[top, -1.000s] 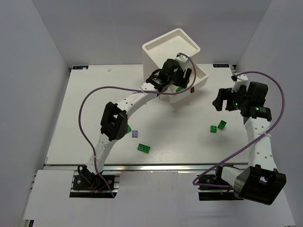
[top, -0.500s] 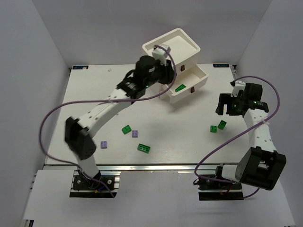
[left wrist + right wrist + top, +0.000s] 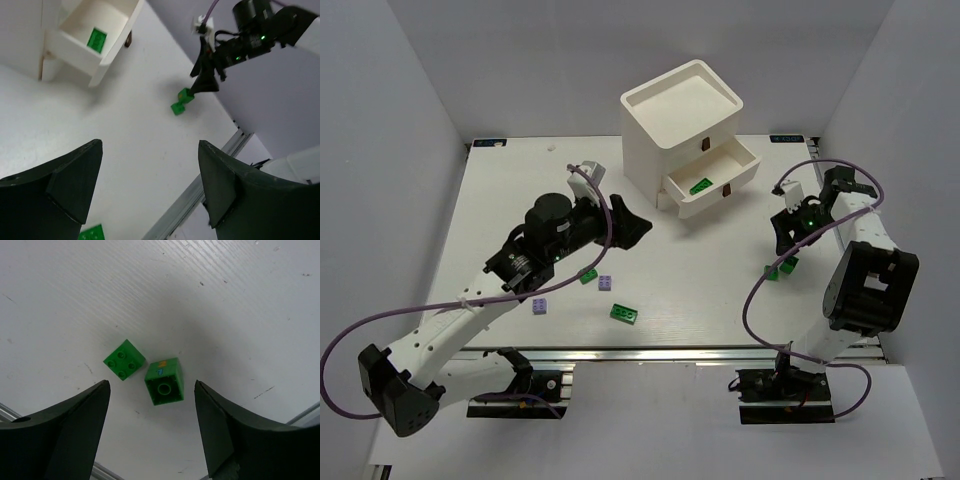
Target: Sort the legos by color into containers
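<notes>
The white chest stands at the back with one drawer pulled open; a green brick lies in it, also seen in the left wrist view. My right gripper is open and hangs just above two green square bricks. In the right wrist view one brick is studs-up and the other lies upside down. My left gripper is open and empty in front of the chest, above the table. Loose green and purple bricks lie under the left arm.
The table's front metal rail runs near the long green brick. Grey walls close in the table on the left, right and back. Purple cables loop from both arms. The chest's recessed top tray holds nothing visible.
My left arm has pulled back from the chest's drawer to the middle left of the table, leaving a green brick in the drawer. My right gripper has come down over the two green bricks.
</notes>
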{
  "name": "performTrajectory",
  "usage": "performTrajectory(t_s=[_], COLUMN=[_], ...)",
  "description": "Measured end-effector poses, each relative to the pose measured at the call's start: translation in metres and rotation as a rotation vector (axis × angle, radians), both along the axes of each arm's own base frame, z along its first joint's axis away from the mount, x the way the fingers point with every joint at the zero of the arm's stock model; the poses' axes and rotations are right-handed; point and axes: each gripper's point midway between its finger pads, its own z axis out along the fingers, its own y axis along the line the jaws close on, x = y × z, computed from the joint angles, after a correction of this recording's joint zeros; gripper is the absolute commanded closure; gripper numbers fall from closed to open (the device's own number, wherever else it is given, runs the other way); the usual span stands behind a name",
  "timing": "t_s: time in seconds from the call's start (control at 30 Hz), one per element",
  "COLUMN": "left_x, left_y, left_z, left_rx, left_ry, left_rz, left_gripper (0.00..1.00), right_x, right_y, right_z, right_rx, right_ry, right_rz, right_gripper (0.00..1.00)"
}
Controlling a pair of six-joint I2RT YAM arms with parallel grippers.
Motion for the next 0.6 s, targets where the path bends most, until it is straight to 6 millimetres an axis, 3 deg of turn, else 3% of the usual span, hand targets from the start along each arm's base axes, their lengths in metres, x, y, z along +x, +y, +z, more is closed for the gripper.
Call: performTrajectory(t_s=[0.13, 0.37, 0.6], left_x=[-0.003, -0.009, -0.012], left_y=[0.006, 0.012, 0.012], left_z=[-0.024, -0.013, -0.024], left_rx=[0.027, -0.016, -0.021], left_ry=[0.075, 0.072, 0.109], left_rz=[0.028, 0.054, 0.061], left_gripper=[0.13, 0.13, 0.12], right_x=[0.007, 0.004, -0.001], right_y=[-0.008, -0.018, -0.022], right_z=[-0.005, -0.012, -0.024], right_rx=[-0.042, -0.116, -0.135], right_ry=[-0.002, -0.007, 0.02], right_rz=[0.105, 0.233, 0.278], right_gripper=[0.2, 0.2, 0.22])
